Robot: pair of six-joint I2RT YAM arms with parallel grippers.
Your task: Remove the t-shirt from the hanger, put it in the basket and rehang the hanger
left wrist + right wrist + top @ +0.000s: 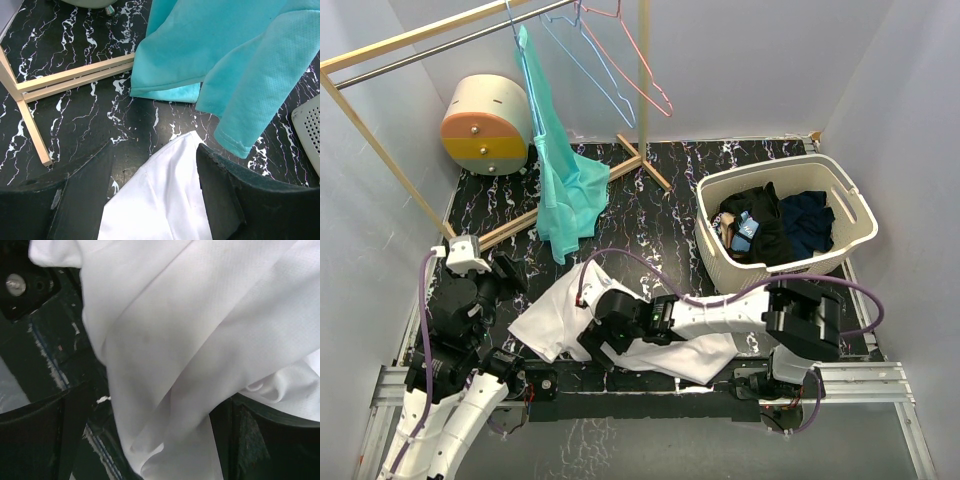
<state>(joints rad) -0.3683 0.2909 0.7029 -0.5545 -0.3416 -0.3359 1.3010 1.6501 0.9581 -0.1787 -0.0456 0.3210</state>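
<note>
A teal t-shirt (565, 180) hangs from a blue hanger (523, 45) on the rack's rail, and its hem (225, 60) reaches down to the black marbled table. A white t-shirt (552, 318) lies crumpled on the table near the arms' bases. My left gripper (508, 277) is open above the table beside the white shirt; nothing is pinched between its fingers (225, 195). My right gripper (592, 338) is open low over the white shirt (200, 340). Loose folds lie between its wide-apart fingers (270, 445).
Empty blue (590, 70) and pink (642, 65) hangers hang on the wooden rack (642, 110). The rack's foot bar (75, 75) lies across the table. A white basket (850, 205) of dark clothes stands at the right. A round drawer box (488, 125) sits at the back left.
</note>
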